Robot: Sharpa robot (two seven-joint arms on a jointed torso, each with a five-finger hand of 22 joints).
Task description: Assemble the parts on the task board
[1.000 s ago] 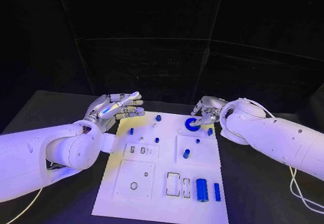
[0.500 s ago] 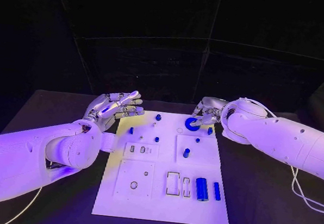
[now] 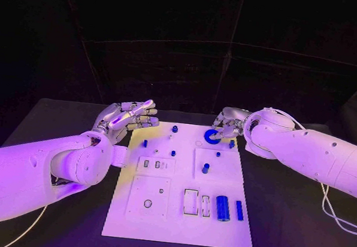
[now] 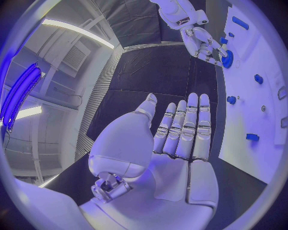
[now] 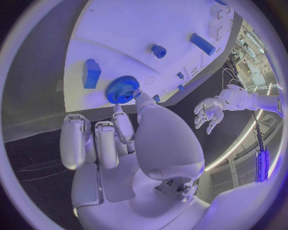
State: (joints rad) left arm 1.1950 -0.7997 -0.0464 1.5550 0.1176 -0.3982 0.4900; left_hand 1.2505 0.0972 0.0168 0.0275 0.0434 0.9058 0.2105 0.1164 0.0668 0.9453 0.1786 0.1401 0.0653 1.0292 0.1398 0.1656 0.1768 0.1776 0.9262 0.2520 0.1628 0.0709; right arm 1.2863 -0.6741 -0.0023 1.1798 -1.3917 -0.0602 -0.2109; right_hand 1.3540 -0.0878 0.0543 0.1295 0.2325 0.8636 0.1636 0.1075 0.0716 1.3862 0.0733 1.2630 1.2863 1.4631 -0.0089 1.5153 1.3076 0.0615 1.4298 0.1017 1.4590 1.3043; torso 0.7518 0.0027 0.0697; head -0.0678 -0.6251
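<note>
Right hand on the blue gear at the far end of the white board.

Nearest on the board (image 3: pixel 175 229) lie a blue cylinder (image 3: pixel 222 209) and a blue bar (image 3: pixel 239 210) beside rectangular slots. Farther along, small blue pegs (image 3: pixel 206 169) stand in holes. At the far edge, the right hand (image 3: pixel 229 122) touches the gear (image 3: pixel 211 136) with its fingertips (image 5: pixel 137 94); whether it grips it I cannot tell. The left hand (image 3: pixel 126 117) hovers released, fingers straight, over the desk (image 3: pixel 66 123).

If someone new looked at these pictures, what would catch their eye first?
Probably the blue gear at the far end of the white task board, with the right hand touching it. Next, the left hand, fingers straight and holding nothing, beside the board's far left corner.
</note>
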